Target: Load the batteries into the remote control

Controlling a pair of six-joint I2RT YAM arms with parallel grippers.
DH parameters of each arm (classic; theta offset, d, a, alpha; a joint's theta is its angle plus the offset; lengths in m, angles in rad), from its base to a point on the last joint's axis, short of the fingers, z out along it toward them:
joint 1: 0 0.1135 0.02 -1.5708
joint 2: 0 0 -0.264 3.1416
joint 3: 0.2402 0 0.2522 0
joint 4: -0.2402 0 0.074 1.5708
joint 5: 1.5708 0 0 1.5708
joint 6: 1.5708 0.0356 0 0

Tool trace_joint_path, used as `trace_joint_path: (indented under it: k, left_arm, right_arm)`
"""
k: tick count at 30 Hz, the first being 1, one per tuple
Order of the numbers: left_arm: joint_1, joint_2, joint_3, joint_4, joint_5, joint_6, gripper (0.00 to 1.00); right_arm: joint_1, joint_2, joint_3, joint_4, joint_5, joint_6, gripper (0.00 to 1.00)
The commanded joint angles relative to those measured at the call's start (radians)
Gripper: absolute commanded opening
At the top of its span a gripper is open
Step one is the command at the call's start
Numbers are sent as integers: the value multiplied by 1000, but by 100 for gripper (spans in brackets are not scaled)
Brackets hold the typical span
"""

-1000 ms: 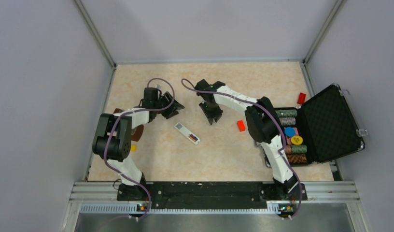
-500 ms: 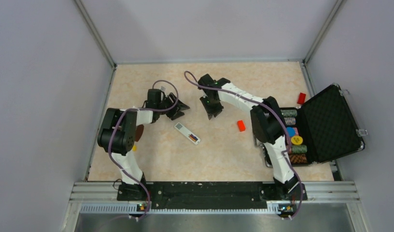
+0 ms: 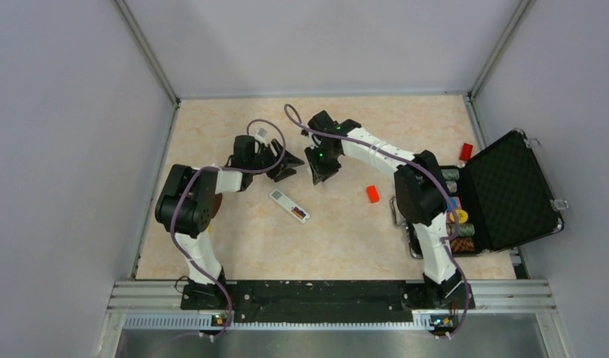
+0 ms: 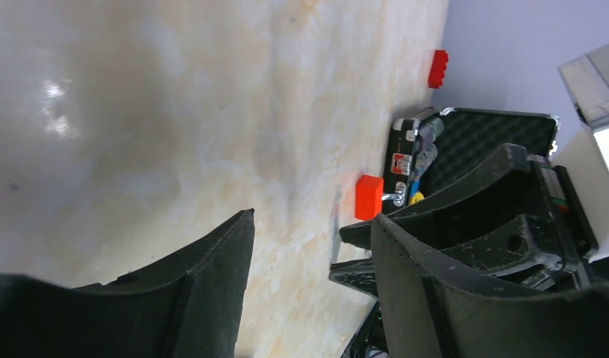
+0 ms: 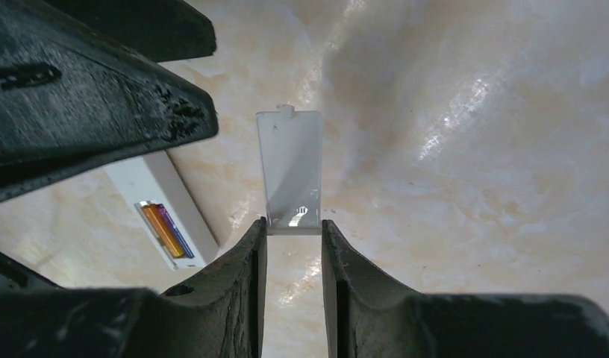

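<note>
The white remote control [image 3: 289, 205] lies back up on the table, its battery bay open. An orange-brown battery [image 5: 159, 228] and a dark purple battery [image 5: 175, 232] lie side by side in the bay. My right gripper [image 5: 292, 227] is shut on one end of a small white plate [image 5: 290, 170] and holds it just above the table, beside the remote [image 5: 154, 195]. In the top view the right gripper [image 3: 319, 171] is behind and right of the remote. My left gripper [image 3: 288, 165] is open and empty, close to the right gripper's left side; its fingers [image 4: 225, 253] frame bare table.
A red block [image 3: 372, 194] lies right of the grippers. An open black case [image 3: 510, 186] with chips stands at the right edge, another red block [image 3: 466, 151] behind it. A brown disc [image 3: 216, 203] and a yellow piece [image 3: 207, 229] lie by the left arm.
My left gripper has moved right, close to the right gripper. My right gripper has shifted back and left with the plate. The remote has not moved.
</note>
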Motion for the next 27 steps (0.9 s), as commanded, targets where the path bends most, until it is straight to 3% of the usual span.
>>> trace_joint_path:
  k: [1, 13, 22, 27]
  left_arm:
    - [-13, 19, 20, 149, 50, -39, 64]
    - [-43, 49, 42, 121, 62, -29, 59]
    - [-50, 44, 60, 60, 43, 0, 32]
    - [-51, 34, 77, -6, 34, 36, 8]
  right_arm:
    - [-4, -59, 5, 52, -74, 6, 25]
    - [-5, -41, 38, 77, -129, 61, 25]
    - [-5, -29, 35, 102, -162, 100, 23]
    - [-5, -33, 22, 126, -168, 119, 23]
